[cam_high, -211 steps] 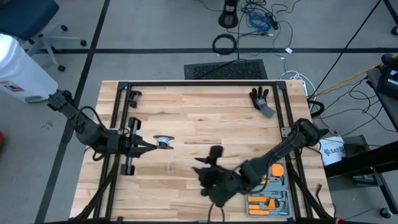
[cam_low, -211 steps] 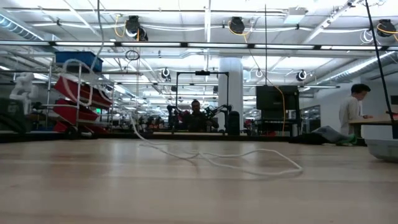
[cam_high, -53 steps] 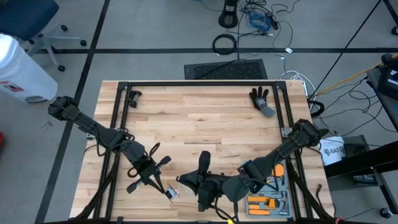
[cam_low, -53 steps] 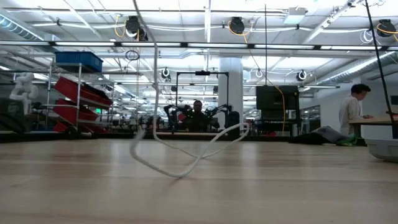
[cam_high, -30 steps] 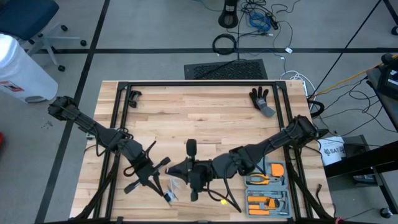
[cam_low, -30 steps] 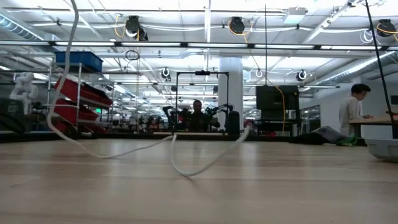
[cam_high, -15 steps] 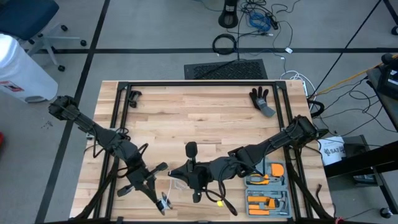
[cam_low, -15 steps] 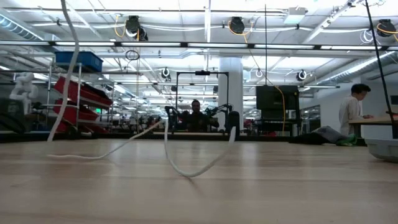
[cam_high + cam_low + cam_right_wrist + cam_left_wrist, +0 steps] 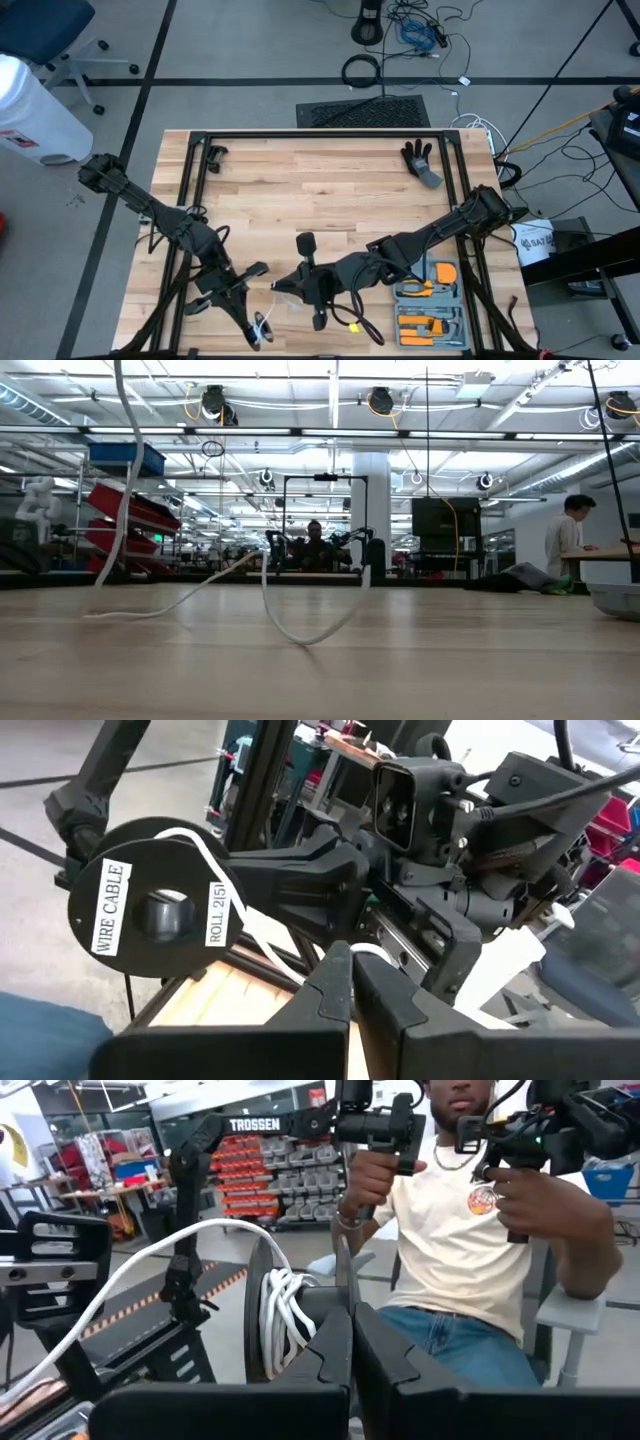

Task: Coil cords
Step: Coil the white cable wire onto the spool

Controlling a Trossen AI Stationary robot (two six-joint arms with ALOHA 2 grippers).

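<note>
The black reel (image 9: 150,910) has white labels. White cord (image 9: 283,1320) is wound on it. It hangs above the table's near edge in my shut left gripper (image 9: 257,328). Just to its right, my right gripper (image 9: 279,288) is shut on the cord that leaves the reel. In the low view a slack loop of the cord (image 9: 300,638) sags onto the tabletop. Another stretch lies flat at the left and then rises out of view. My left gripper pinches the rim of one reel flange (image 9: 345,1275) between its two fingers, which lie about level. The reel is lifted clear of the table, its wound cord beside the fingers. My right gripper pinches a single strand of the white cord (image 9: 268,935) between its two fingers, a short way from the reel. The fingers lie about level and point toward the left gripper. The cord runs slack from the reel to the fingers.
A tray of orange-handled tools (image 9: 430,300) sits at the near right. A black glove (image 9: 420,160) lies at the far right and a small black part (image 9: 215,155) at the far left. A small yellow piece (image 9: 352,323) lies near the right arm. A person sits beyond the near edge.
My left gripper has rolled its wrist and drifted a little toward the near edge with the reel. My right gripper has rolled and risen, and has shut on the cord. The hanging loop has narrowed, and more cord lies on the table at the left.
</note>
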